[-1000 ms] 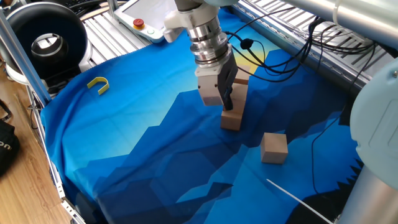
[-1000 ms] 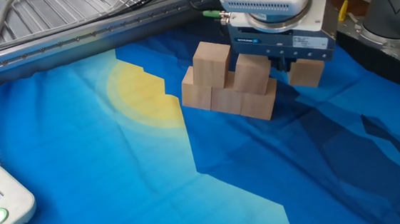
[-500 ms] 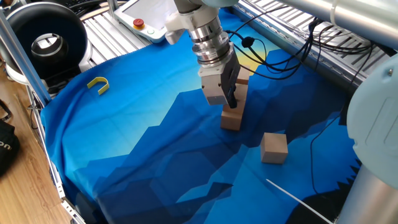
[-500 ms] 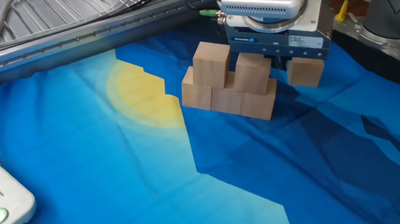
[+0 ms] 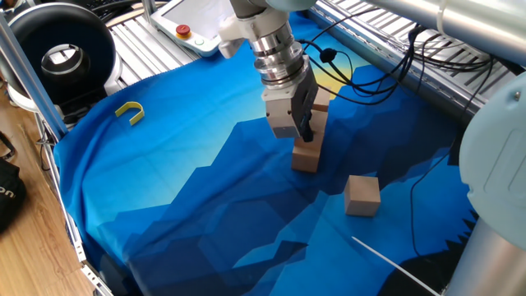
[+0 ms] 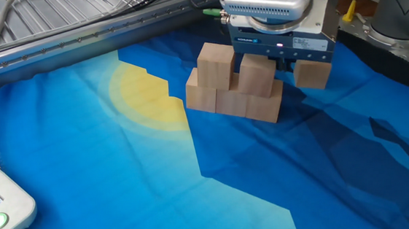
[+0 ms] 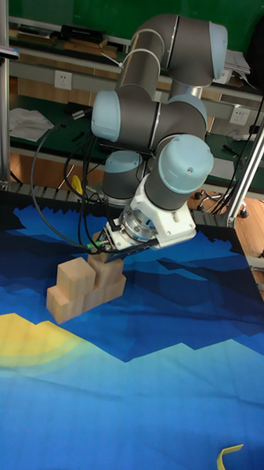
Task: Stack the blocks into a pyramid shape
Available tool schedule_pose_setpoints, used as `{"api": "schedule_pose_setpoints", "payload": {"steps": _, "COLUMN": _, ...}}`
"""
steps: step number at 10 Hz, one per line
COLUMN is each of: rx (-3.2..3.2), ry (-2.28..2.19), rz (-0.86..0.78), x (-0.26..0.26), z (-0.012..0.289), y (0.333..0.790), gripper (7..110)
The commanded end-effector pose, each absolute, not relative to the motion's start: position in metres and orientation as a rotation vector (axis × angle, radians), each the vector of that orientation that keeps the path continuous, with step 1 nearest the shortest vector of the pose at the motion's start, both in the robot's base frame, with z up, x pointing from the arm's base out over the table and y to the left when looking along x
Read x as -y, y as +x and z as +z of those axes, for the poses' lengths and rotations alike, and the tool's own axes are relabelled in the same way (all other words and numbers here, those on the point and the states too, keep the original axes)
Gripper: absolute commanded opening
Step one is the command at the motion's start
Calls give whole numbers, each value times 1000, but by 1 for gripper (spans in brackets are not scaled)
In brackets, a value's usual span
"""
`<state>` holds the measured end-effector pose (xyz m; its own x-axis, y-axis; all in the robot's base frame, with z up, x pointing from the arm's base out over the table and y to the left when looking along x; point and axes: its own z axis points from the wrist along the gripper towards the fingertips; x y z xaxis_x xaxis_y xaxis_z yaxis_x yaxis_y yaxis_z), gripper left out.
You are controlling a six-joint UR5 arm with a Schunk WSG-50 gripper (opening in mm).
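Landmark: blue cloth (image 6: 121,172) is being used as ref; all blocks are being carried by it.
Stack (image 6: 235,83): 3 blocks are being kept in a bottom row w/ 2 on top, toward cloth's far side, just right of its yellow patch (image 6: 141,97).
Gripper (image 6: 279,59): is being held directly over stack's right upper block (image 6: 258,76); fingers hidden, so open/closed can't be told.
Loose block (image 5: 362,195): is being left alone on cloth, apart from stack.
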<state>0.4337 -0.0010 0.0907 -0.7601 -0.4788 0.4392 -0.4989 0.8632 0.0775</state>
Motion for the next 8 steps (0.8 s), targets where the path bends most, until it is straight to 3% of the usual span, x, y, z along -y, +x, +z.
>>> {"api": "schedule_pose_setpoints", "payload": {"steps": 1, "rx": 2603, "ry": 692, "rz": 54, "x": -2, "z": 90, "y": 436, "gripper": 7}}
{"api": "schedule_pose_setpoints", "payload": {"steps": 8, "rx": 2568, "ry": 722, "rz": 51, "x": 1, "z": 93, "y": 431, "gripper": 7}}
